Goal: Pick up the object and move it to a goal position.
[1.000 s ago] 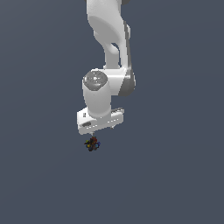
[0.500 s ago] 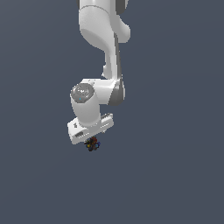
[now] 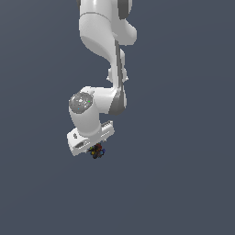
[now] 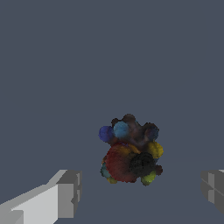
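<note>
While hanging off the white arm (image 3: 98,55), claw (image 3: 95,151) gaping wide, object (image 4: 130,150) sitting between its fingertips (image 4: 68,192), touching neither.

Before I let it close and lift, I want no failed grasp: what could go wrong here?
In the wrist view the fingers stand wide apart with clear gaps to the lumpy object, so nothing holds it yet. Its bumpy, uneven surface offers no flat faces, so the pads may pinch a knob and it could twist or slip out. In the exterior view it is tiny under the gripper, so slight misalignment could miss it.
</note>
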